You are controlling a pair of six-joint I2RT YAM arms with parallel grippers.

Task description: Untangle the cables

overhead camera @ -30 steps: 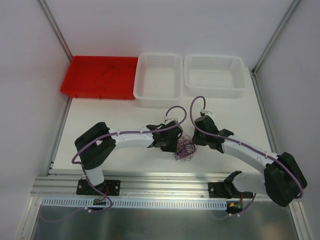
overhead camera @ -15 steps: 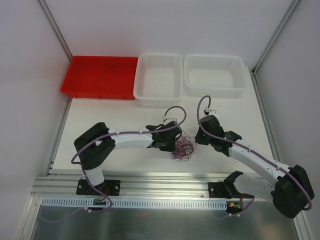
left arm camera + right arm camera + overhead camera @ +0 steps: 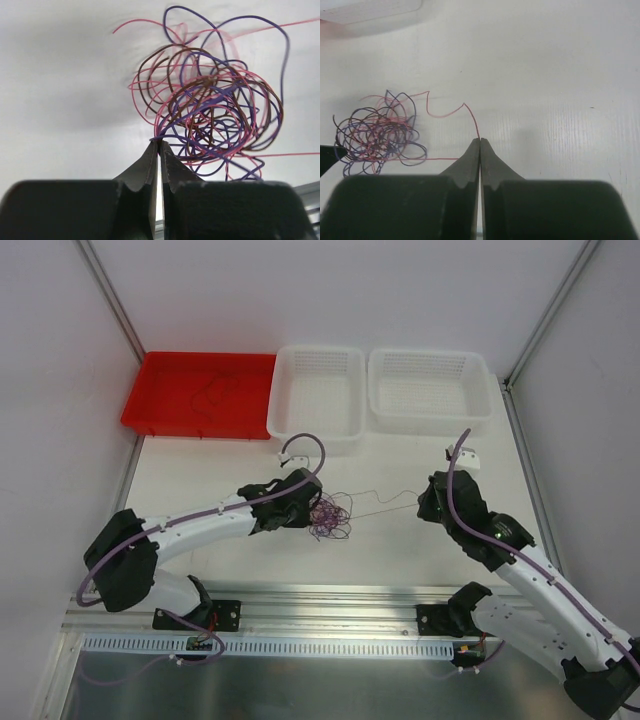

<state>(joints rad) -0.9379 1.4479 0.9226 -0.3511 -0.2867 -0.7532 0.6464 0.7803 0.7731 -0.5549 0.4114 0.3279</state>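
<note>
My left gripper (image 3: 158, 145) pinches the tangle of thin red and purple wires (image 3: 215, 115); my right gripper (image 3: 480, 141), at three o'clock, clamps one red strand (image 3: 445, 114). The red plastic tray (image 3: 195, 428) and white mesh baskets (image 3: 320, 436) sit at twelve.

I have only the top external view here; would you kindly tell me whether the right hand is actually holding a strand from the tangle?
Observer: Yes. The right wrist view shows the right hand shut on one red wire that runs back to the tangle.
Operator: Thank you. And what is the left hand pinching?
Observer: Its tips are shut right at the tangle's lower edge, on thin strands there; I cannot tell which colour.
</note>
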